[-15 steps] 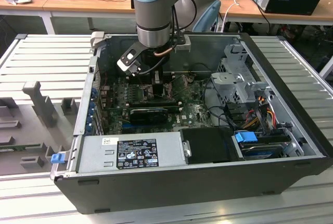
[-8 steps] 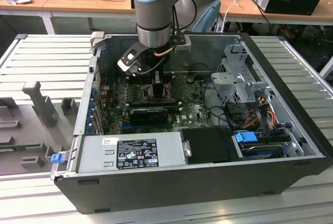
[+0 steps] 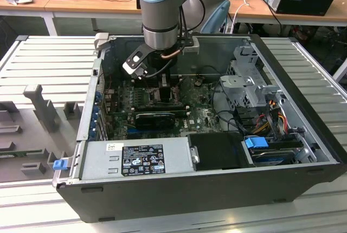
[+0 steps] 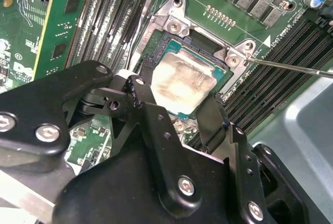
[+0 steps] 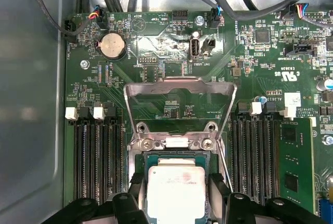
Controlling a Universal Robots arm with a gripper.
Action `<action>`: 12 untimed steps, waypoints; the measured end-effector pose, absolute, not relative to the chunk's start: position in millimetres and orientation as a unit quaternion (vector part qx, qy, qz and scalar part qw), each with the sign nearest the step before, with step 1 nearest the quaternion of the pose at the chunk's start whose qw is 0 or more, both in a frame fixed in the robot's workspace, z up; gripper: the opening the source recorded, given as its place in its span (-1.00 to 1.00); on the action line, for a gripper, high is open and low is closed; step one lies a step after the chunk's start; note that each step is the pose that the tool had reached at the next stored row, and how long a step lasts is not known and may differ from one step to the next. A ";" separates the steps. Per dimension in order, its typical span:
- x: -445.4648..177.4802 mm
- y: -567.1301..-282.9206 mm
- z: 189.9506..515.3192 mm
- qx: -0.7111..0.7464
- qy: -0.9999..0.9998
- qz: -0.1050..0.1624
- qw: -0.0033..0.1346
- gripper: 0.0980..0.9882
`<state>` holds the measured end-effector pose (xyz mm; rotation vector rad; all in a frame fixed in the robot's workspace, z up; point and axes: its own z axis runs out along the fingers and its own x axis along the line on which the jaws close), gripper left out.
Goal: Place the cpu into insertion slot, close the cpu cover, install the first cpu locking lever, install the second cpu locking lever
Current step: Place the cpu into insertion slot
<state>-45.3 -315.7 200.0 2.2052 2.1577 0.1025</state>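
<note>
Inside the open computer case [image 3: 303, 151], which lies on its side on a ribbed metal table [image 3: 43, 65], the arm [image 3: 160, 5] reaches down toward the far part of the green motherboard [image 3: 203, 116]. The gripper [image 3: 162, 89] hangs just beyond the long black graphics card [image 3: 154, 118]. A grey power supply [image 3: 135, 160] fills the near corner toward the exterior view's left.

In the second wrist view, the gripper [image 4: 176, 100] is wide open around the cpu [image 4: 182, 86], with one black finger [image 4: 139, 86] beside one edge of the chip and the other finger [image 4: 212, 117] beside the opposite edge. The cpu lies level within the black rim of the insertion slot [image 4: 200, 40]; its silver top carries a dull smear. Whether the chip is fully seated cannot be told.

In the first wrist view, the cpu [image 5: 174, 185] sits between the fingertips. The cpu cover [image 5: 179, 82] stands swung open on the far side of the slot, and the board shows through its square window. A thin locking lever [image 5: 225, 166] runs free beside the slot, unlatched. Black memory slots [image 5: 93, 156] flank the socket on both sides, and a round coin battery [image 5: 113, 46] lies beyond the cover.
</note>
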 end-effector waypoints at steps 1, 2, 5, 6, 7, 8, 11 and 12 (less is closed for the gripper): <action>-45.4 -315.8 200.0 0.714 0.699 0.032 0.029 0.14; -45.4 -315.8 199.9 0.714 0.699 0.031 0.029 0.14; -45.4 -315.9 199.8 0.713 0.700 0.030 0.030 0.14; -45.4 -316.1 199.7 0.713 0.700 0.031 0.030 0.14; -45.4 -316.2 199.7 0.713 0.700 0.031 0.030 0.14; -45.4 -316.4 199.7 0.713 0.700 0.031 0.030 0.14; -45.4 -317.1 199.8 0.713 0.700 0.030 0.030 0.14; -45.4 -317.2 199.7 0.713 0.700 0.030 0.030 0.14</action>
